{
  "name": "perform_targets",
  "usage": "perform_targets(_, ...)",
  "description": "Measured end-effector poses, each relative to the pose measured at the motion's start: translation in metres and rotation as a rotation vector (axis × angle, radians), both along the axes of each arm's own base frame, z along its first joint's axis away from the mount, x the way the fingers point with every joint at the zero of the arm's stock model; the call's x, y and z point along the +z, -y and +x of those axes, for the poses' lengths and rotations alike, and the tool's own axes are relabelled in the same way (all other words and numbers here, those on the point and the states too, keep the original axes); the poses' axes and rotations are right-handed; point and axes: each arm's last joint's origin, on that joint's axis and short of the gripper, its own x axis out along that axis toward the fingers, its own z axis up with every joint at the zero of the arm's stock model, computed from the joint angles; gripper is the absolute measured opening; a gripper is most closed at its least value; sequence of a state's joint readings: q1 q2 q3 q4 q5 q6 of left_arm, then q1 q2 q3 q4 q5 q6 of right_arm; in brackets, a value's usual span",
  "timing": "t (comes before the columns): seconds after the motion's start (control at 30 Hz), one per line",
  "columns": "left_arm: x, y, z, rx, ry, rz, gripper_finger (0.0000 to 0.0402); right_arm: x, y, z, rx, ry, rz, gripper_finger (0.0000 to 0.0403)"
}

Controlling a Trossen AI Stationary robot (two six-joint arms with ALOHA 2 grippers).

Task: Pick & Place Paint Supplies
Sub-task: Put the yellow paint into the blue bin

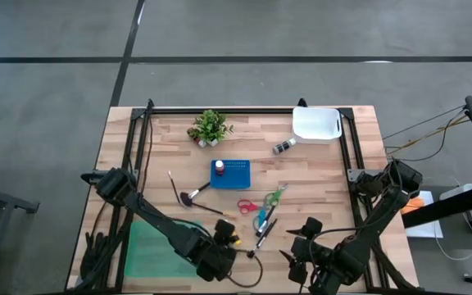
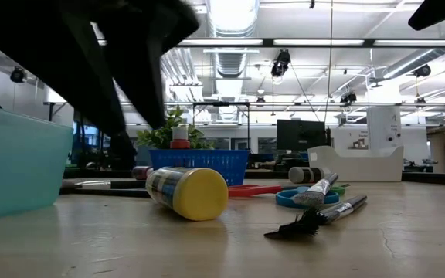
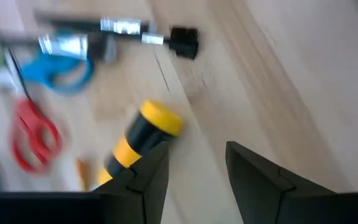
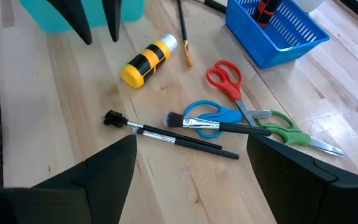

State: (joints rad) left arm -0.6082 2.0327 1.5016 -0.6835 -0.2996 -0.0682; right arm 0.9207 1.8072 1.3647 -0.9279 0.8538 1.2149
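Observation:
A yellow-capped paint bottle (image 4: 146, 58) lies on its side on the wooden table; it also shows in the low view (image 2: 188, 192). My left gripper (image 3: 197, 168) is open and empty, hovering just beside the bottle (image 3: 143, 133), which lies outside its fingers. Red scissors (image 4: 225, 78), blue scissors (image 4: 211, 116), green scissors (image 4: 284, 130) and three dark brushes (image 4: 179, 138) lie flat together. My right gripper (image 4: 191, 163) is open and empty above the near edge, short of the brushes. A white-capped bottle (image 1: 218, 166) stands in a blue basket (image 1: 233, 174).
A teal bin (image 1: 150, 250) sits at the near left beside my left arm. A white tray (image 1: 316, 124), a small dark bottle (image 1: 283, 146) and a potted plant (image 1: 210, 127) are at the far side. Another brush (image 1: 188, 197) lies left of the basket.

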Motion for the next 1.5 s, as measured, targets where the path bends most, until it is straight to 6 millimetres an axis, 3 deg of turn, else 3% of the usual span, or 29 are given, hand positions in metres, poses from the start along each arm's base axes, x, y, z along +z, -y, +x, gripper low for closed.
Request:
perform_targets(0.13,-0.011,-0.004,0.002,-0.131,0.003,0.114,0.0184,0.0,0.0,0.0,0.003,-0.009,0.005,0.0305)
perform_targets(0.33,-0.02,-0.017,0.01,-0.181,0.0,0.185,0.0251,0.0,0.0,0.0,0.005,-0.015,0.01,0.0305)
perform_targets(0.47,-0.022,-0.019,0.014,-0.21,0.018,0.209,0.0269,0.0,0.0,0.0,0.006,-0.016,0.012,0.0305)
perform_targets(1.0,-0.022,-0.018,0.015,-0.153,0.025,0.131,0.0231,0.0,0.0,0.0,0.005,-0.015,0.013,0.0305)
perform_targets(1.33,-0.005,-0.014,0.021,-0.08,0.053,0.081,0.0232,0.0,-0.001,0.0,0.005,-0.014,0.013,0.0305)
perform_targets(1.5,-0.016,-0.018,0.029,-0.081,0.043,0.066,0.0232,0.0,-0.001,0.0,0.006,-0.014,0.013,0.0305)
